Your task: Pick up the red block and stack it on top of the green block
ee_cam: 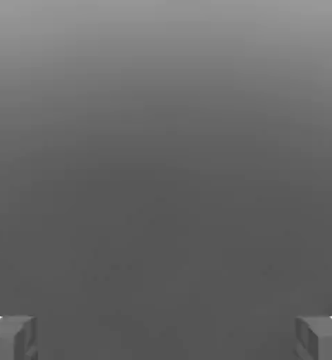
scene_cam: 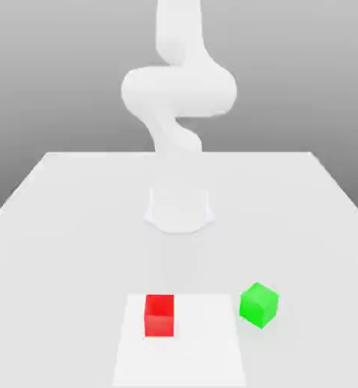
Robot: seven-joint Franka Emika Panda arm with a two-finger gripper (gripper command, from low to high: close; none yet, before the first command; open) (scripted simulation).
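The red block (scene_cam: 159, 316) rests on a white panel (scene_cam: 203, 348) at the near part of the bench (scene_cam: 76, 265), toward the panel's edge at the exterior view's left. The green block (scene_cam: 259, 305) sits just beside the panel, off its edge at the exterior view's right, and is turned at an angle to the red block. The two blocks are apart, with part of the panel between them. The white arm (scene_cam: 179, 91) stands behind both blocks. In the hand view, the fingers (ee_cam: 10, 337) are set wide, with a broad gap between them and nothing held.
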